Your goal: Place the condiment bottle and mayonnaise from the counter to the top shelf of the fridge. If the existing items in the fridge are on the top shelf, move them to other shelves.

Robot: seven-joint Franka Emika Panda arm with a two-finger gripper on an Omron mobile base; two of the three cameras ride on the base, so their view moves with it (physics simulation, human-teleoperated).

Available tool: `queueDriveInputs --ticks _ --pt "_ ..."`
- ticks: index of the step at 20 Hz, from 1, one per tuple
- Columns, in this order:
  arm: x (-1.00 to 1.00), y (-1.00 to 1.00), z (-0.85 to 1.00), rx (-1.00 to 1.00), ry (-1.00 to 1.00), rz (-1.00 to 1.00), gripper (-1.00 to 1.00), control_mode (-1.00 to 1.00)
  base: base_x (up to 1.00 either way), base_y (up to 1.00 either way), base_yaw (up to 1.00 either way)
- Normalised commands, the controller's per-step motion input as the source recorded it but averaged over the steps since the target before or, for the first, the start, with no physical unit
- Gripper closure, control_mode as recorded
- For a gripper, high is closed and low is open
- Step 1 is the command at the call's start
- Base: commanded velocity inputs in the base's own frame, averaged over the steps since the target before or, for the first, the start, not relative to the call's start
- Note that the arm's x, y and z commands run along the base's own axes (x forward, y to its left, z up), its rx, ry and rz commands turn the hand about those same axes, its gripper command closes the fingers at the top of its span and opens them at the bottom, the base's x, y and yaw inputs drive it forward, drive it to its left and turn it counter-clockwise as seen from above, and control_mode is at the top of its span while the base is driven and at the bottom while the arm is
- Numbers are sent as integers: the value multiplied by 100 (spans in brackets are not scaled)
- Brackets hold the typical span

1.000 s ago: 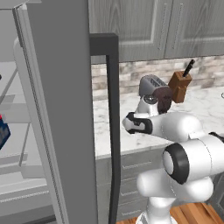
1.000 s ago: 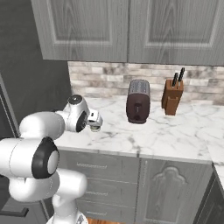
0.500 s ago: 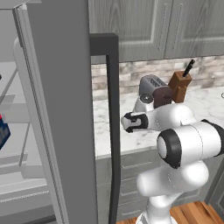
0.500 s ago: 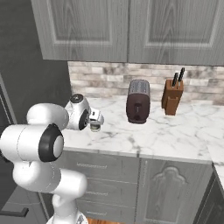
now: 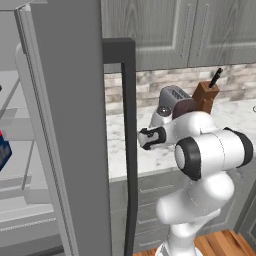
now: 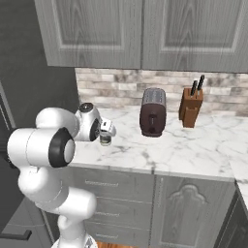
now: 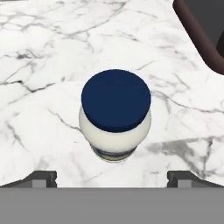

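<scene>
Mayonnaise, a small squat white jar with a dark blue screw lid (image 7: 116, 114), stands upright on the white, grey-veined marble counter (image 7: 48, 52), near its front edge by the fridge end. Two-finger gripper (image 7: 112, 177) hangs directly above it, fingertips (image 7: 41, 178) spread wide to either side of the jar, not touching it. Dark brown toaster (image 6: 152, 112) and wooden knife block (image 6: 190, 106) stand farther along, toward the back edge. Thick grey fridge door (image 5: 70, 125) stands open.
</scene>
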Motion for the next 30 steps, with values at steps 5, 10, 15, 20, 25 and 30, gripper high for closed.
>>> queueDriveInputs --ticks 5,10,15,20,25,30 --pt "28 0 -11 0 0 -2 -100 -100 0 0 0" --pt "31 0 -9 0 0 -3 -100 -100 0 0 0" --pt "33 0 -8 0 0 -3 -100 -100 0 0 0" --pt "23 0 -9 0 0 -3 -100 -100 0 0 0" --pt "6 0 -9 0 0 0 100 -100 0 0 0" --pt "-1 0 2 0 0 0 100 -100 0 0 0"
